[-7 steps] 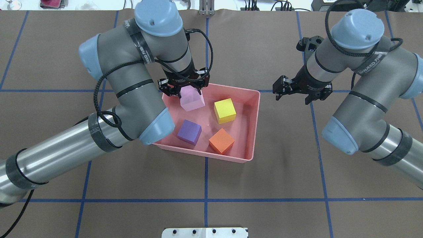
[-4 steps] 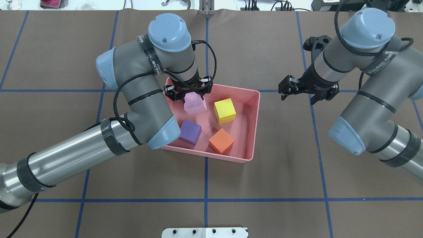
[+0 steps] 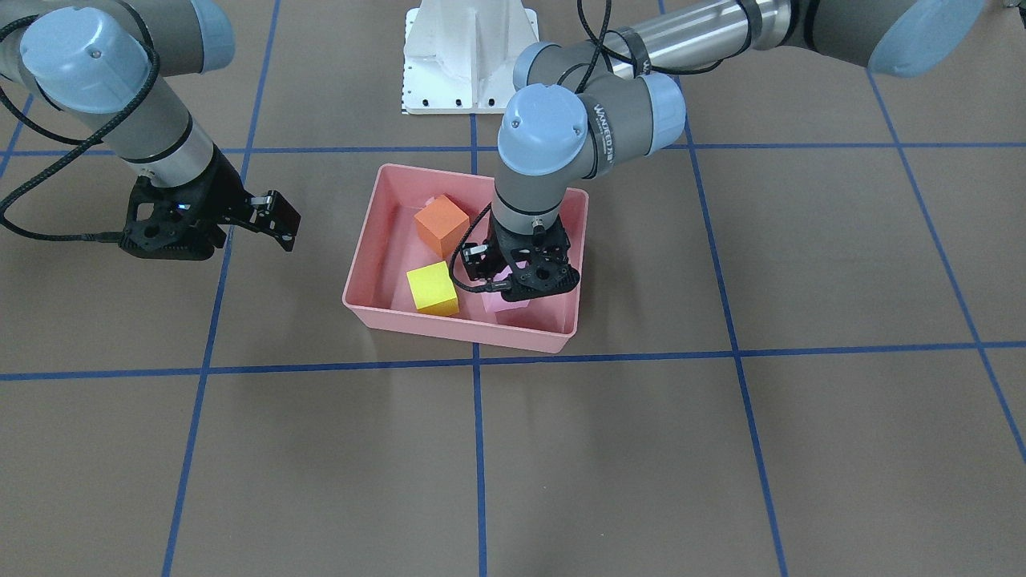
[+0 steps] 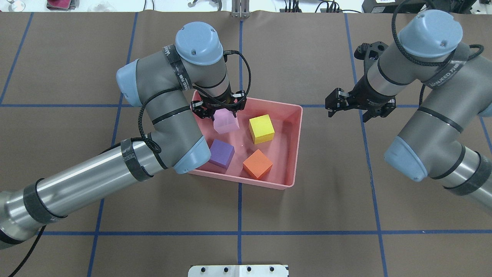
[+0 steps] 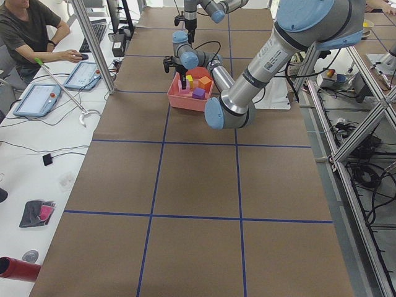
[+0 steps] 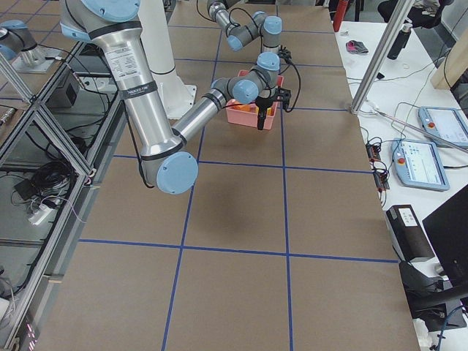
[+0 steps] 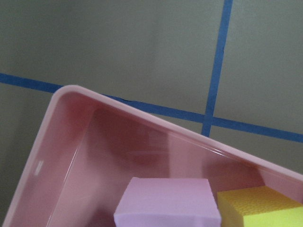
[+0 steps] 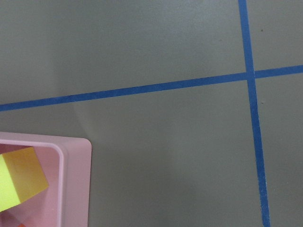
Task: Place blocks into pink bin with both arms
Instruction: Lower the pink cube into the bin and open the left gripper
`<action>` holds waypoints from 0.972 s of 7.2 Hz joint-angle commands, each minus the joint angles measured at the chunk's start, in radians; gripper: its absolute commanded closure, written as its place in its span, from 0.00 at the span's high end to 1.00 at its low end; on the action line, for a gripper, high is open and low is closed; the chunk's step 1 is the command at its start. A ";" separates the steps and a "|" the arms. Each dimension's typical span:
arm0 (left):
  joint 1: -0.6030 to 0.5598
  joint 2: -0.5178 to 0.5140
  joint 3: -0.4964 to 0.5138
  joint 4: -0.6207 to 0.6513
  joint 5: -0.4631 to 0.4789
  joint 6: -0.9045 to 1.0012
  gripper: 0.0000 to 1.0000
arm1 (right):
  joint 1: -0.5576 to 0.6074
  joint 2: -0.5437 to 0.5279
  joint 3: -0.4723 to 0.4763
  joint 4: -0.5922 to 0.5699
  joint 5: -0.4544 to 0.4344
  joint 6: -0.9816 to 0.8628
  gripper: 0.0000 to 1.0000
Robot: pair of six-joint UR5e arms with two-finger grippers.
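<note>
The pink bin stands at the table's middle and also shows in the front view. The yellow block, the orange block and the purple block lie inside it. My left gripper reaches down into the bin's far left corner and is opening around the pink-lilac block, which is low in the bin. The left wrist view shows this block next to the yellow one. My right gripper is open and empty above the table, to the right of the bin.
Blue tape lines divide the brown table cover. The white base pedestal stands at the robot's edge. In the left side view a person and tablets are at a desk past the far edge.
My left gripper has lowered the pink-lilac block deeper into the bin's far left corner. My right gripper has drifted a little to the right, away from the bin.
</note>
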 commanded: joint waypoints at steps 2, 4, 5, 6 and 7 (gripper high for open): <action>0.005 0.003 -0.007 -0.015 0.002 0.000 0.99 | 0.009 0.000 0.002 0.001 0.000 0.000 1.00; -0.040 0.015 -0.111 0.010 -0.009 0.003 0.99 | 0.042 -0.003 0.011 -0.004 0.003 -0.002 1.00; -0.079 0.076 -0.219 0.083 -0.027 0.041 0.99 | 0.082 -0.029 0.015 -0.006 0.018 -0.061 1.00; -0.121 0.176 -0.366 0.178 -0.042 0.197 0.99 | 0.140 -0.076 0.020 -0.007 0.062 -0.160 1.00; -0.186 0.288 -0.497 0.265 -0.045 0.365 0.99 | 0.214 -0.122 0.017 -0.007 0.104 -0.267 1.00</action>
